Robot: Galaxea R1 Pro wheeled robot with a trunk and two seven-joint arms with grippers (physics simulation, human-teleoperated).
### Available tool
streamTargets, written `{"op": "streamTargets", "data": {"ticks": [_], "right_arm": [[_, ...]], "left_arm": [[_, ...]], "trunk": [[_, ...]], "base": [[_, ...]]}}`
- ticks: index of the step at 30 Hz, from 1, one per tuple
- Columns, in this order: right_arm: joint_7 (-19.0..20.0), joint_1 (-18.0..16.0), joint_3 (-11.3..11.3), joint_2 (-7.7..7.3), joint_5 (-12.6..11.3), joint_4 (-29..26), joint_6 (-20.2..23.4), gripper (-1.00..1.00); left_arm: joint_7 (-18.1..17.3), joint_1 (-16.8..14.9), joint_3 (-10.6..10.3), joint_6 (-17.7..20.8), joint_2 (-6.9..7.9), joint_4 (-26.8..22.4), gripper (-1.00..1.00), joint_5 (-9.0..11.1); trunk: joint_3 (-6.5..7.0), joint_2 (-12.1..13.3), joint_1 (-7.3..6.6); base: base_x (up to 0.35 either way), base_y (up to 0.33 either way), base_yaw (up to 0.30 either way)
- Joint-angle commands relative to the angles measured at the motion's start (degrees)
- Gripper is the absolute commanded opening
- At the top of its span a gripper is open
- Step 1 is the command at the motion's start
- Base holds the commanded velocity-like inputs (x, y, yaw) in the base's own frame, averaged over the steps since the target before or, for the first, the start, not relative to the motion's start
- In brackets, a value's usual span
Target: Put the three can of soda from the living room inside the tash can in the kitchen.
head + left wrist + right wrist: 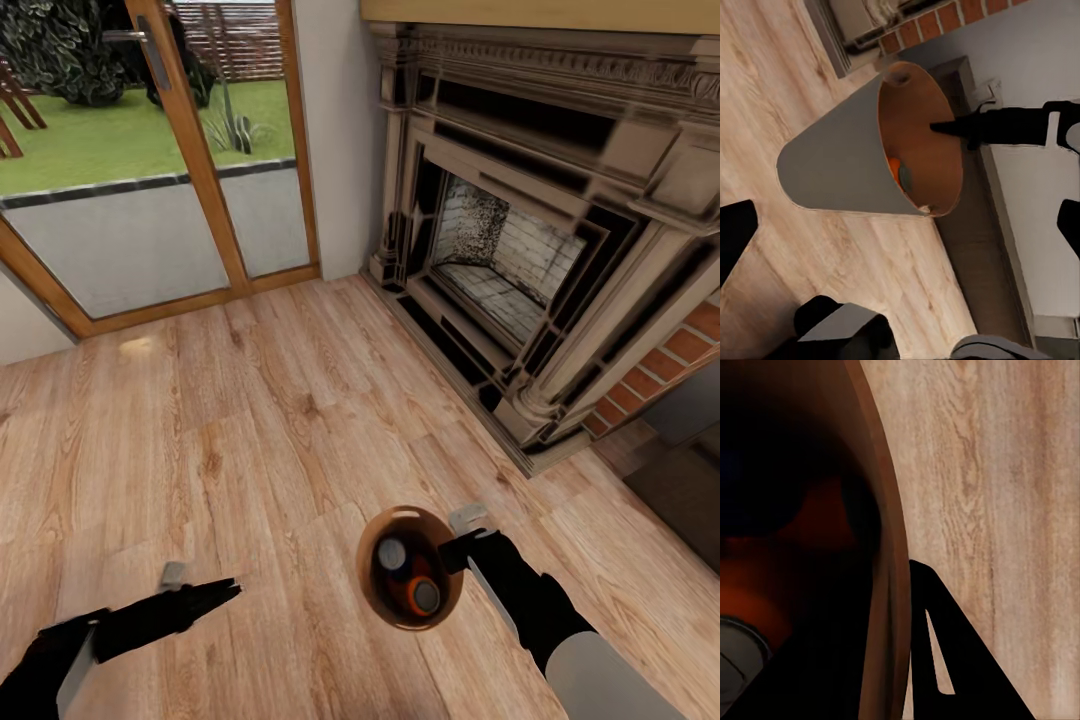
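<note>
Wood plank floor (250, 420) fronts fireplace (520, 260); right end effector (455, 552) grips trash can (375, 590).

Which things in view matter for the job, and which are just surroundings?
Job:
- trash can, held at its rim by the right gripper
- soda cans inside it
- left gripper, holding nothing

Surroundings:
- fireplace
- glass patio door
- wood plank floor

The head camera is looking down from high up at the wood floor (250, 400), the fireplace (520, 260) and the glass door (150, 150). The left wrist camera is looking sideways from nearby at the bin (847, 161). The right wrist camera is sitting very close to the bin's rim. All three are sharing the bin and the floor.
</note>
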Motion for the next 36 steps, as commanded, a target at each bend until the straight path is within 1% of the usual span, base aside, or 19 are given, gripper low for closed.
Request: {"op": "streamTargets", "data": {"ticks": [1,2,3,4,5,6,8,11,22,27,35,36], "right_arm": [[0.3,0.0,0.0,0.01,-0.6,0.1,-0.2,-1.00],[0.3,0.0,0.0,0.01,-0.6,0.2,-0.3,-1.00],[0.3,0.0,0.0,0.01,-0.6,0.3,-0.6,-1.00],[0.3,0.0,0.0,0.01,-0.6,0.4,-0.6,-1.00],[0.4,0.0,0.0,0.01,-0.6,0.4,-0.7,-1.00],[0.4,0.0,0.0,0.01,-0.7,0.4,-0.7,-1.00],[0.4,0.0,0.0,0.01,-0.7,0.3,-0.8,-1.00],[0.5,0.0,0.0,0.01,-0.7,0.2,-0.9,-1.00],[0.6,0.0,-0.1,0.01,-0.8,-0.2,-0.9,-1.00],[0.6,0.0,-0.1,0.01,-0.8,-0.2,-4.0,-1.00],[0.6,0.0,-0.1,0.01,-0.8,-0.2,-5.0,-1.00],[0.6,0.0,-0.1,0.01,-0.8,-0.2,-5.1,-1.00]], "left_arm": [[0.1,0.0,0.8,-0.9,0.34,0.9,1.00,0.0],[0.4,0.0,1.7,-2.0,0.60,1.8,1.00,0.0],[2.6,0.0,4.2,-5.2,1.19,5.0,1.00,-0.1],[3.6,0.0,4.8,-6.3,1.33,6.0,1.00,-0.1],[5.9,0.0,5.7,-8.4,1.58,8.1,1.00,-0.2],[7.0,0.0,6.0,-9.4,1.66,9.0,1.00,-0.2],[10.1,0.0,6.7,-13.1,1.86,11.8,1.00,-0.2],[11.4,0.0,7.0,-15.2,1.96,13.2,1.00,-0.2],[12.1,0.0,6.9,-16.3,1.92,13.7,1.00,-0.1],[11.9,0.0,6.8,-16.3,1.92,13.6,1.00,0.0],[11.9,0.0,6.7,-16.3,1.85,13.5,1.00,0.0],[11.9,0.0,6.7,-16.3,1.84,13.5,1.00,0.0]], "trunk": [[0.00,0.0,0.00],[0.00,0.0,0.00],[0.00,0.0,0.00],[0.00,0.0,0.00],[0.00,0.0,0.00],[0.00,0.0,0.00],[0.00,0.0,0.00],[0.00,0.0,0.00],[0.00,0.0,0.00],[0.00,0.0,0.00],[0.00,0.0,0.00],[-0.17,-0.4,0.22]], "base": [[0.000,0.000,0.000],[0.000,0.000,0.000],[0.000,0.000,0.000],[0.000,0.000,0.000],[0.000,0.000,0.000],[0.000,0.000,0.000],[0.000,0.000,0.000],[0.000,0.000,0.000],[0.000,0.000,0.000],[0.000,0.000,0.000],[0.000,0.000,0.000],[0.000,0.000,0.000]]}}
